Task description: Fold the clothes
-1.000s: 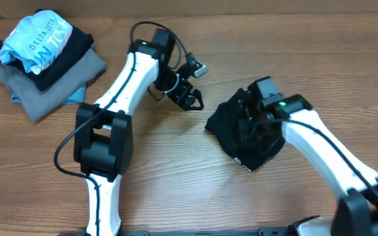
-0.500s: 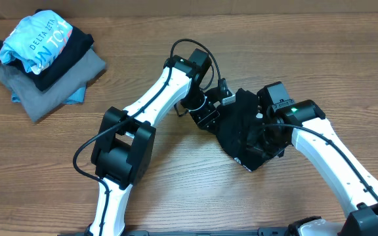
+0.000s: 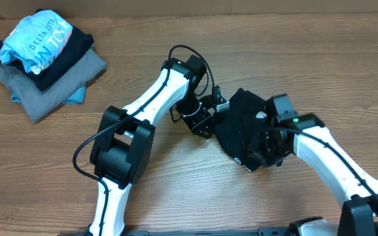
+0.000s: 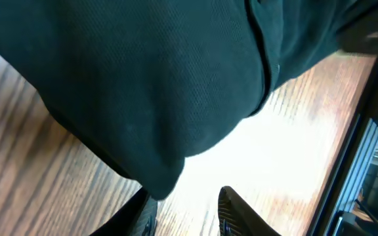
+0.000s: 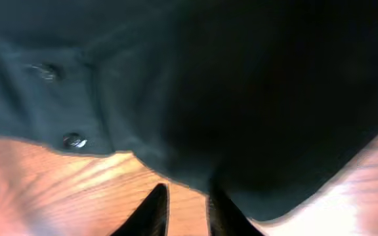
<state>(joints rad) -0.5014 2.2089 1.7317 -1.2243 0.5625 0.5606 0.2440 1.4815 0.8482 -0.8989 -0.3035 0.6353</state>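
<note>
Each arm is made of long white shells joined by chunky black parts. The left arm (image 3: 146, 105) has a big black block (image 3: 113, 147) low down, with thin black cables (image 3: 77, 152) looping out beside it. The right arm (image 3: 333, 157) has a tiny green light (image 3: 294, 120) on its black top. The left end effector (image 4: 186, 213) and the right end effector (image 5: 188, 210) have smooth, shiny black fingers (image 4: 231, 208).

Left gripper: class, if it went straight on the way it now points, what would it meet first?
The black garment: its drooping corner lies just ahead of the left gripper, though the exact depth is unclear.
</note>
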